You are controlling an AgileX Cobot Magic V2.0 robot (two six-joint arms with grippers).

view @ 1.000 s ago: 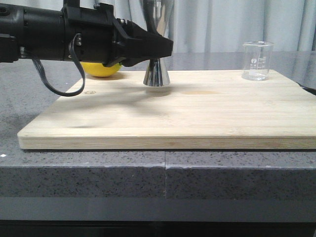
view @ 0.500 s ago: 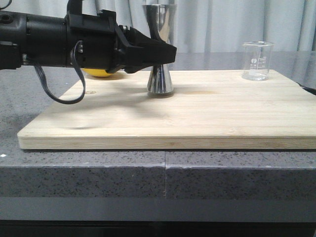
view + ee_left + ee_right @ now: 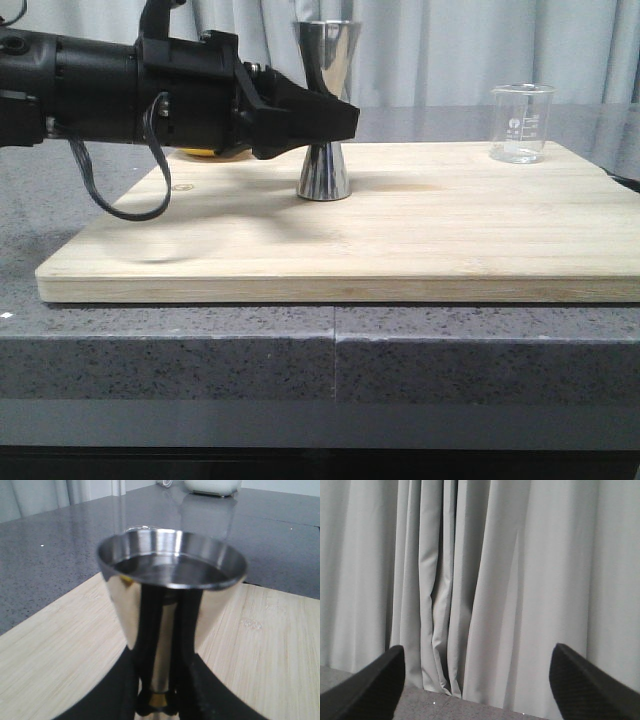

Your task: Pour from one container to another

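On the wooden board (image 3: 400,240), toward its 11 o'clock area in the front view, the steel jigger (image 3: 324,150) stands upright with its base resting on the wood. The left gripper (image 3: 335,118) reaches in level from 9 o'clock, and its black fingers (image 3: 310,112) are closed on the jigger's narrow waist. From the left wrist view, the jigger (image 3: 172,580) fills the middle, its open upper cup facing the camera, with the gold band low at the waist and 2 dark fingers (image 3: 145,630) pressed against either side of it. Whether the cup holds any liquid cannot be told from the blurred reflection inside.

At the board's 1 o'clock corner in the front view, the glass beaker (image 3: 521,123) stands upright, well apart from the jigger, with white printed marks on its wall. Behind the left arm, at about 10 o'clock, a sliver of a yellow object (image 3: 205,153) shows just under the gripper body. The board lies on a dark speckled desk (image 3: 200,360).

The right gripper (image 3: 477,680) does not appear in the front view. Its wrist view shows 2 black fingers (image 3: 370,685) spread wide apart, holding nothing, pointed at a pale grey curtain (image 3: 495,580).
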